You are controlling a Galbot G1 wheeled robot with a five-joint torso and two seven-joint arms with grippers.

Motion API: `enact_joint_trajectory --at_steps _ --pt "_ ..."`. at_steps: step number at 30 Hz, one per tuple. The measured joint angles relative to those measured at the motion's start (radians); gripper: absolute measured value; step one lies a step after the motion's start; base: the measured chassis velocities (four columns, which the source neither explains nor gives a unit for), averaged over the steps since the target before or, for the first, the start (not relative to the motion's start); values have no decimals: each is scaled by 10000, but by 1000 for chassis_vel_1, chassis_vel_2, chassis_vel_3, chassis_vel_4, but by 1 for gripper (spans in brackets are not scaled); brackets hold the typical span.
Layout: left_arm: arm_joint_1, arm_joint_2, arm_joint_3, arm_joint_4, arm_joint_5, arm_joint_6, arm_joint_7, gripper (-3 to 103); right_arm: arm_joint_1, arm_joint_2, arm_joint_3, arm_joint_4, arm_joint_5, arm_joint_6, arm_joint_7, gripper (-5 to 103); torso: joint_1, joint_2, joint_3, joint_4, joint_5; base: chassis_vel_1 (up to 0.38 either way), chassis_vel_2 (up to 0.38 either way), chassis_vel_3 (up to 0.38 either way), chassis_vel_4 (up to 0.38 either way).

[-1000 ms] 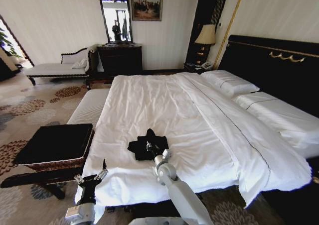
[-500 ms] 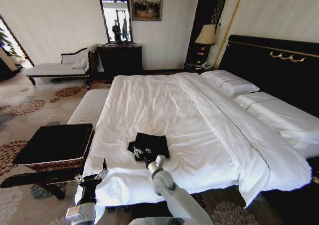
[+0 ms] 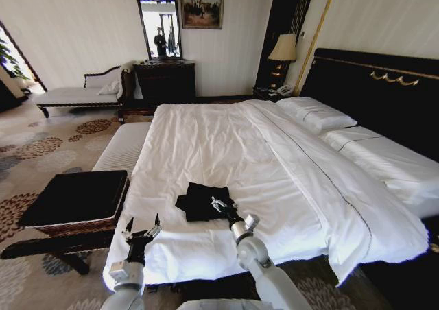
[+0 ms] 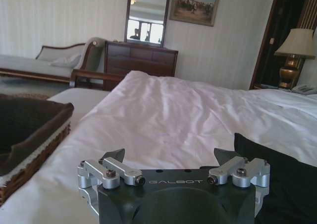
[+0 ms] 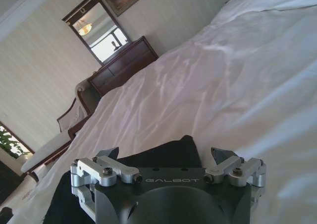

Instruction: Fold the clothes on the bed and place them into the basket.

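black-topped basket (image 3: 75, 201) beside bed (image 3: 226, 152), folded t-shirt (image 3: 202, 201) on duvet

Striped pale walls — dark dresser (image 3: 164, 81), mirror (image 3: 158, 25), patterned carpet (image 3: 41, 152).

Daylight is flooding in from the room's far left in the head view, and the bed (image 3: 226, 152) is glowing bright white while soft shadows are pooling in its folds. The lamp (image 3: 282, 48) is giving no glow. The mirror (image 3: 160, 30) is reflecting glare. Straight lines are bowing toward the edges. The folded T-shirt (image 3: 202, 200) is reading as a detail-less black patch. In both wrist views the background is looking soft.
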Motion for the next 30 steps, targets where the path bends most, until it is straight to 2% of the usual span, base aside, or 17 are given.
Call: enact_joint_trajectory --at_steps 1,2,7,8,11,13,15,17,18,19,20,21,25,30 --pt "-293 186 105 79 -562 343 -10 100 -84 -19 219 0 237 -54 2 100 0 0 0 2 -1 0 0 0 0" --pt "-293 186 105 79 -562 343 -10 100 -84 -19 219 0 237 -54 2 100 0 0 0 2 -1 0 0 0 0" --pt "-1738 922 641 731 -3037 1493 -126 100 -100 -94 798 -121 1154 -389 93 100 1 0 0 1 0 0 0 0 0" --pt "-1738 922 641 731 -3037 1493 -126 100 -100 -94 798 -121 1154 -389 93 100 1 0 0 1 0 0 0 0 0" --pt "-2611 1283 1049 1327 -4365 1840 -126 100 -1 -128 871 -321 1198 -439 99 100 1 -1 1 4 -1 0 0 0 0" --pt "-2825 1339 1131 1470 -4661 1897 -75 100 13 -127 870 -347 1197 -443 99 100 1 0 1 5 -1 0 0 0 0" --pt "-3346 1461 1308 1791 -5480 2009 101 100 23 -110 854 -391 1119 -459 99 100 1 0 1 2 -2 0 0 0 0" --pt "-3886 1539 1392 2103 -6665 2171 450 100 33 -77 830 -436 1007 -466 100 100 1 0 1 2 -1 0 0 0 0" --pt "-3886 1539 1392 2103 -6665 2171 450 100 33 -77 830 -436 1007 -466 100 100 1 0 1 2 -1 0 0 0 0" --pt "-4111 1592 1419 2253 -7262 2286 671 100 38 -66 825 -448 982 -474 107 100 2 0 1 3 -2 0 0 0 0" --pt "-4154 1604 1427 2288 -7372 2306 713 100 39 -64 824 -450 978 -475 109 100 2 0 1 2 -1 0 0 0 0" --pt "-4578 1682 1521 2657 -8217 2435 1137 100 61 -57 817 -481 944 -484 131 100 2 -1 1 1 -1 0 0 0 0" --pt "-5205 1733 1698 3345 -8938 2650 1562 100 148 -49 805 -554 911 -500 190 100 2 -1 1 2 -1 0 0 0 0" --pt "-5854 1880 2280 4083 -9021 2933 1845 100 265 -49 798 -636 918 -510 275 100 2 -1 1 2 -1 0 0 0 0"
